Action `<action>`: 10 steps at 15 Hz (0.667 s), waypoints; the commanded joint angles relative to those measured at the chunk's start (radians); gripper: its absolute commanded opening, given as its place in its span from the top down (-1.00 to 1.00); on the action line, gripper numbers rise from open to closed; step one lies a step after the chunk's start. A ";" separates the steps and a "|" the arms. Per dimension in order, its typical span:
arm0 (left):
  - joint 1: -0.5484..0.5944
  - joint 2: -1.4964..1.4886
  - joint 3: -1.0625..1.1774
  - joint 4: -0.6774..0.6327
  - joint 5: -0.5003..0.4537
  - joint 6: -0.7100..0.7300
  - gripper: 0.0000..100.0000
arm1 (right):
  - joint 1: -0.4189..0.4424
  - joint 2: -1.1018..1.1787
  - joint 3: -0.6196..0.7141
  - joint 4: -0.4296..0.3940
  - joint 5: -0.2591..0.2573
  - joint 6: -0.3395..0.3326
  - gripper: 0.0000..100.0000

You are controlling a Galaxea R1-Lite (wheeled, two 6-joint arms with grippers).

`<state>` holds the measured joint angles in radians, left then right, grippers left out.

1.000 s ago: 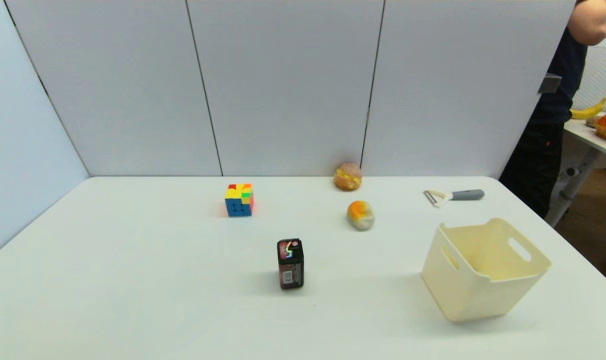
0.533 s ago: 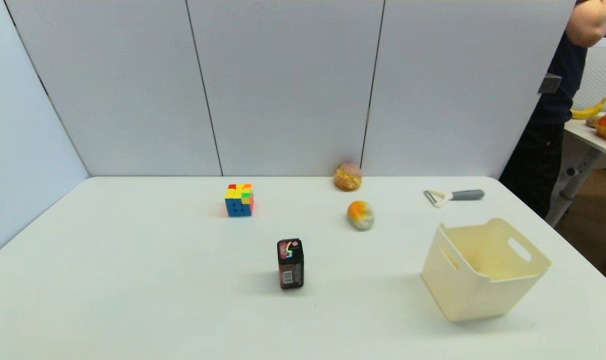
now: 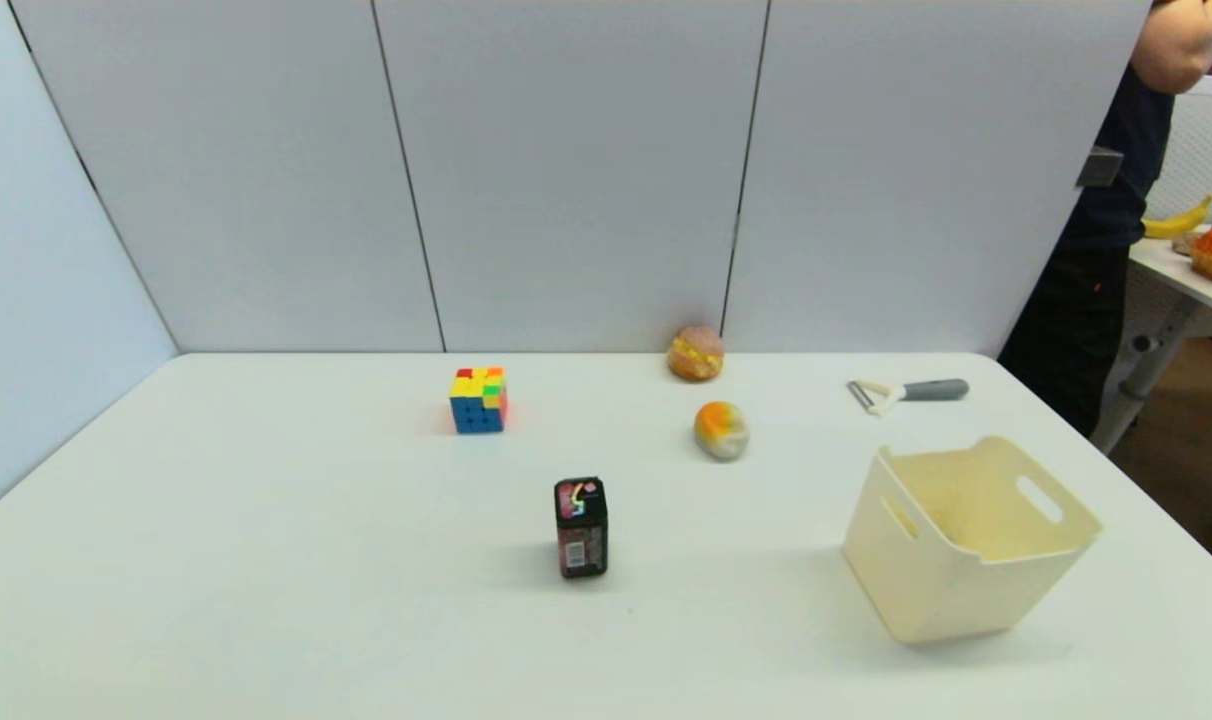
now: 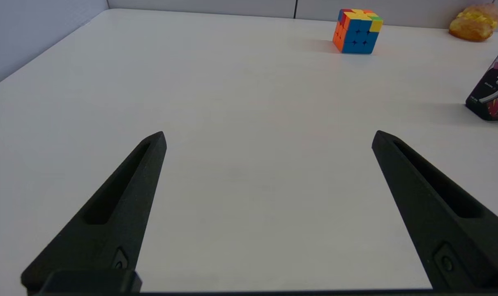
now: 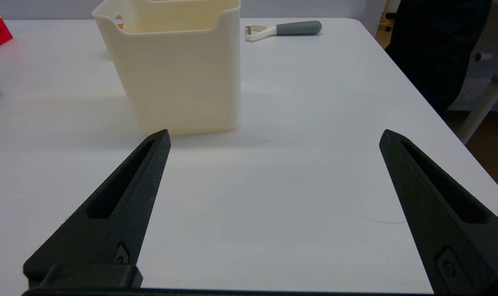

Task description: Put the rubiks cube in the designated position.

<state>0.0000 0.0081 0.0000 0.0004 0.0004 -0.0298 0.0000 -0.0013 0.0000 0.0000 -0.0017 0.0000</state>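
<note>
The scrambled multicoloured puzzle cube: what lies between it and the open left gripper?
Only bare white table lies between the left gripper and the cube, as the left wrist view shows.

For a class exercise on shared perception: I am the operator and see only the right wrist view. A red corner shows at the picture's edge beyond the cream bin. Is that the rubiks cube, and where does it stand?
Observer: Yes. The rubiks cube stands alone on the table's far side, left of centre, with nothing touching it.
Operator: Is the left pincer near it?
Observer: No. The left pincer is open, low over bare table, with the cube well ahead of it.
Operator: Does anything lie between the cube and the bin?
Observer: An orange-and-white round item lies on the table roughly between the cube and the bin.
</note>
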 commanded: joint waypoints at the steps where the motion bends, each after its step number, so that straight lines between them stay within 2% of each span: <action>1: 0.000 0.049 0.000 0.000 0.001 -0.005 -1.00 | 0.000 0.001 0.000 0.000 0.000 0.000 -1.00; 7: 0.000 0.225 -0.103 -0.037 0.006 -0.001 -1.00 | 0.000 0.001 0.000 0.000 0.000 0.000 -1.00; 10: 0.000 0.309 -0.173 -0.062 -0.022 0.022 -1.00 | 0.000 0.001 0.000 0.000 0.000 0.000 -1.00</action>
<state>0.0000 0.2447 -0.1400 -0.0462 -0.0096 -0.0164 0.0000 -0.0013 0.0000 0.0000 -0.0017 0.0000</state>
